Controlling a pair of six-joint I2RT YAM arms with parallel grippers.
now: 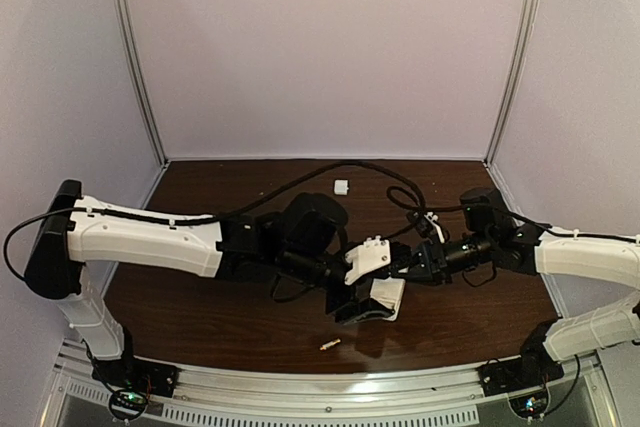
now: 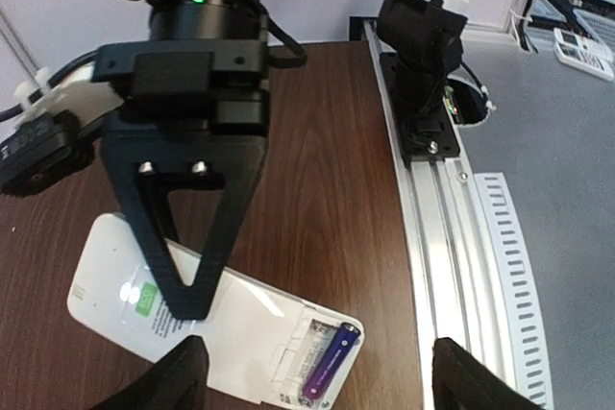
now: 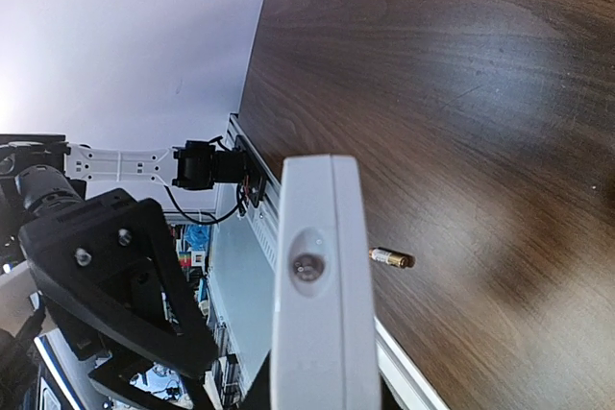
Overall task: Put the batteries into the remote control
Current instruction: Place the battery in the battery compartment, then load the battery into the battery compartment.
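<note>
1. The right gripper [image 2: 187,306] is clamping the remote control [image 2: 240,319] near the end away from its battery bay [image 2: 306,364]. It is holding it back-side up, well above the table [image 2: 317,160].
2. The left gripper [image 2: 322,376] is hovering directly above that open bay, fingers spread wide and carrying nothing.
3. The seated battery [image 2: 330,360] is lying crosswise in the slot nearest the remote's end. The slot beside it, toward the middle, is showing bare.
4. The loose battery [image 1: 330,345] is lying on the table, toward the near edge from the left gripper and slightly to its left, with its long axis running roughly left-right.
5. The left gripper is looking nearer and is the only free one, so the pickup is probably falling to it, closing across that axis.
</note>
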